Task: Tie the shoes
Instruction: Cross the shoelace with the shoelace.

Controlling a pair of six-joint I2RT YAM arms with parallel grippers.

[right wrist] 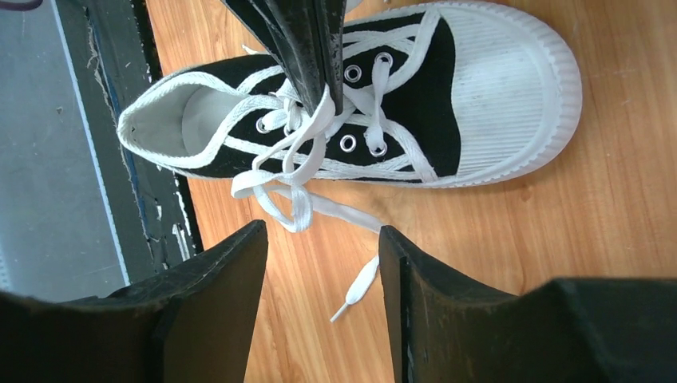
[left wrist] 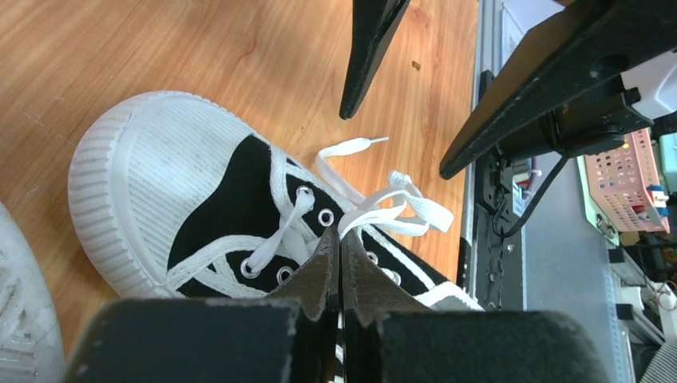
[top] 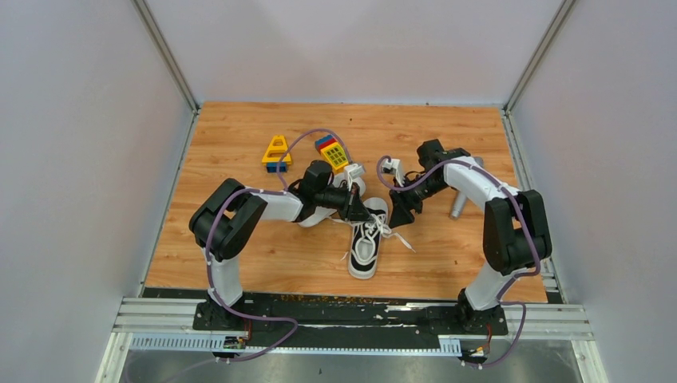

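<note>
The right claw [right wrist: 322, 233] hangs wide open, low over the worktop [top: 263, 255], just off the right flank of the upright shoe [top: 366, 243]. Nearest the bases is that shoe's heel. Its long axis runs from there toward the far wall, toe cap farthest and angled slightly right, so both claws meet it from the sides, across its length.

A loose lace end [right wrist: 358, 289] lies flat on the wood on the shoe's right, trailing away from it. In the right wrist view it sits straight below the gap between the 2 open fingers. The right arm is plainly the nearer one to it; the left would have to cross the shoe. In my judgement a short drop and a close should take it, provided the fingers straddle the strand crosswise rather than along it.

Over the middle eyelets, the left claw [left wrist: 337, 239] reaches in from the left with its fingers pressed together, tips down in the lacing. A lace [left wrist: 399, 209] looks nipped between them, with a slack loop lying out to the right. No bow is formed yet.

Just past the toe, to the left, the other shoe [top: 319, 215] lies under the left arm with its white sole showing. Farther back are toy blocks [top: 275, 152], and off to the right a grey cylinder [top: 458, 206], all well clear of the lace end.
</note>
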